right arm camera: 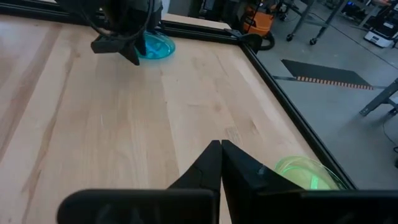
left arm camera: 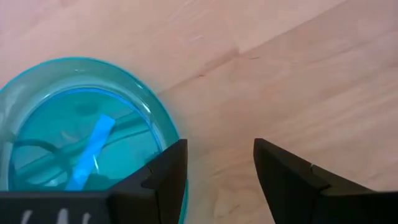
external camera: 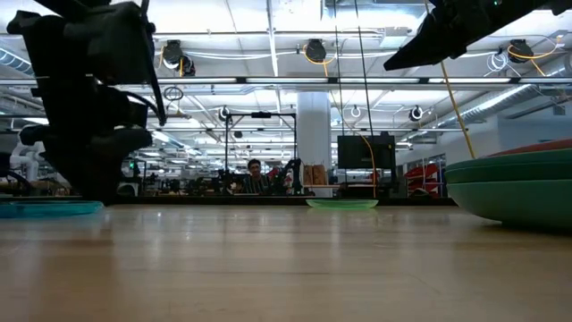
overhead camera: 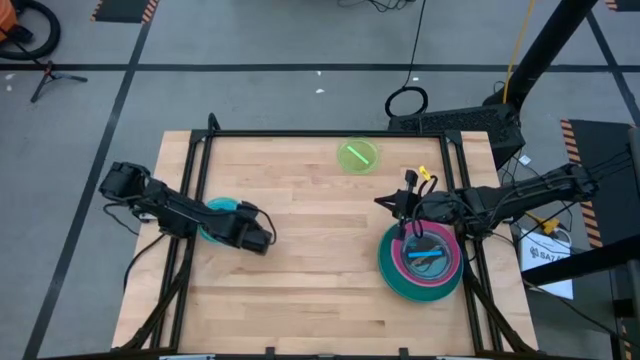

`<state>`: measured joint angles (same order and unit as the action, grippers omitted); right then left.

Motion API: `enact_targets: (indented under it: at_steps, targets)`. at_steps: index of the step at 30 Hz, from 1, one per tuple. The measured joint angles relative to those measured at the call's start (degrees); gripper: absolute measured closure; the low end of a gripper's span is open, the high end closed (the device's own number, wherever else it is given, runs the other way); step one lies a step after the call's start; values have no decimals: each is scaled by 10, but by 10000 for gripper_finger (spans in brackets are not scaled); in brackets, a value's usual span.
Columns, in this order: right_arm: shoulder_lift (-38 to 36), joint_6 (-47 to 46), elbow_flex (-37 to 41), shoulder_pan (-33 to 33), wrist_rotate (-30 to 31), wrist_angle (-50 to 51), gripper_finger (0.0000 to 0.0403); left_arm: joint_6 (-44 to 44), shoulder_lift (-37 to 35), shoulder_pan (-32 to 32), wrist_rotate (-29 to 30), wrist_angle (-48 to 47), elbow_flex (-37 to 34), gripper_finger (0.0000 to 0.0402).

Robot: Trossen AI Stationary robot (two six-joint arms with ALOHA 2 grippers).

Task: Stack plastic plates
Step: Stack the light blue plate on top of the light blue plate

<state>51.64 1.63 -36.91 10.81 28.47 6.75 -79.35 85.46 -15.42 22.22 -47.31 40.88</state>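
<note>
Hovering: left gripper (left arm camera: 217, 168) apart beside glossy round teal plate (left arm camera: 74, 124) | right gripper (right arm camera: 221, 163) together

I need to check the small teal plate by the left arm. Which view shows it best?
The left wrist view: the teal plate fills its left side, beside the open left claw. The high view shows it partly under the arm, the low view only an edge, the right wrist view a distant glimpse.

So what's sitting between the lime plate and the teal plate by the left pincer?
Nothing: the high view shows only bare wooden table between the lime plate and the teal plate.
</note>
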Motion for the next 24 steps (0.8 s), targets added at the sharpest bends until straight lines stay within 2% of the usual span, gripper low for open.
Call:
enact_targets:
  at_steps: [9, 19, 24]
  targets:
    - [0, 0, 0, 0, 0, 0, 399, -19, 43, 0, 1, -9, 0, 211]
    - [0, 0, 0, 0, 0, 3, 399, -22, 49, 0, 3, -9, 1, 213]
    - [0, 0, 0, 0, 0, 3, 399, -21, 49, 0, 3, -5, 1, 258]
